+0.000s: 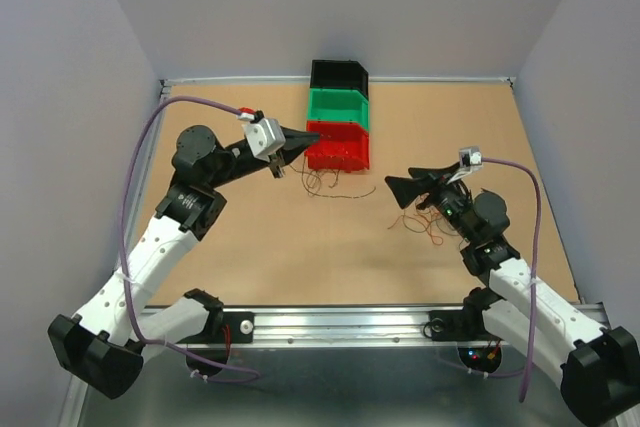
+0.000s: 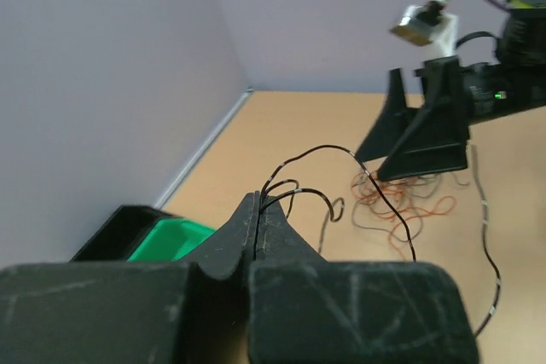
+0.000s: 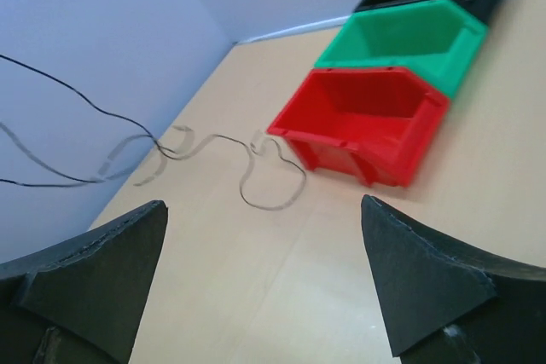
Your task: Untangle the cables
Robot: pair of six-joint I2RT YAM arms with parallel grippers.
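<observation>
While left claw [image 2: 258,210] pinches black cables [image 2: 300,183] | right claw [image 3: 264,279] gapes, orange clump [image 1: 425,227] just beneath.

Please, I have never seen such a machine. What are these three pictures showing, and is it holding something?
These are two robot arms bolted to a table. One picture looks down from above; the other two come from a camera on each wrist. The left gripper is shut on thin black cables, lifting them. The right gripper is open and holds nothing. On the table lie more thin cables: a reddish clump by the right arm. At the far side stand a red bin, a green bin and a black bin.
</observation>
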